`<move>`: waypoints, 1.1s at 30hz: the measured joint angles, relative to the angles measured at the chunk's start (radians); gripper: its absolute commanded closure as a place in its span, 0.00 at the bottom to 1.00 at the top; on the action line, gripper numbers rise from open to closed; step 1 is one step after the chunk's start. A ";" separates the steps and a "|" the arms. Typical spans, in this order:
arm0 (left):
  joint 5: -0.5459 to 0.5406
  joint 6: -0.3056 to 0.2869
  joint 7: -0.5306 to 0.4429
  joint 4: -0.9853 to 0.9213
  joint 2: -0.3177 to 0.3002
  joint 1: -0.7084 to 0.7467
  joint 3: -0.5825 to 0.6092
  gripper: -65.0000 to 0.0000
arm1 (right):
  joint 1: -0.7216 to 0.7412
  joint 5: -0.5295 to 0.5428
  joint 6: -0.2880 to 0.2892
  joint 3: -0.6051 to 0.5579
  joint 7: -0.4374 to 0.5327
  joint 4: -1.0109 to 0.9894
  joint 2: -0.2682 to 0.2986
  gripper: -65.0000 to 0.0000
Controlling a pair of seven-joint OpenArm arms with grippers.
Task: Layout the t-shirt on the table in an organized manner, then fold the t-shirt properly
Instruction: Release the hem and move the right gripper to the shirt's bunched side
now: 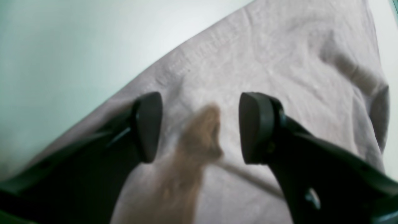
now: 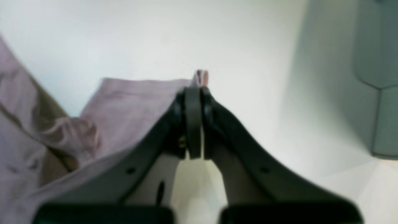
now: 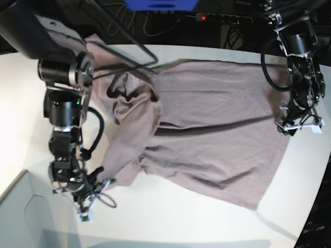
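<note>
The mauve t-shirt (image 3: 207, 119) lies spread over the white table (image 3: 170, 222), bunched and folded over at its left part. My right gripper (image 3: 103, 183) sits at the shirt's lower left corner. In the right wrist view this gripper (image 2: 194, 93) is shut on the t-shirt (image 2: 124, 102), with a tip of cloth poking out past the fingertips. My left gripper (image 3: 288, 124) hovers at the shirt's right edge. In the left wrist view it (image 1: 200, 127) stands open over the t-shirt (image 1: 279, 62), a raised, blurred ridge of cloth between its fingers (image 1: 149, 127).
A pale grey-blue box corner (image 3: 20, 206) sits at the front left, also seen as a box (image 2: 379, 93) in the right wrist view. Cables and a power strip (image 3: 222, 18) lie beyond the table's far edge. The table's curved edge (image 3: 316, 206) runs down the right.
</note>
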 measured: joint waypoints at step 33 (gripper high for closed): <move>-0.003 -0.005 -0.003 0.002 0.000 0.011 0.000 0.41 | 0.301 -0.002 -0.141 -0.004 0.358 -0.418 0.095 0.54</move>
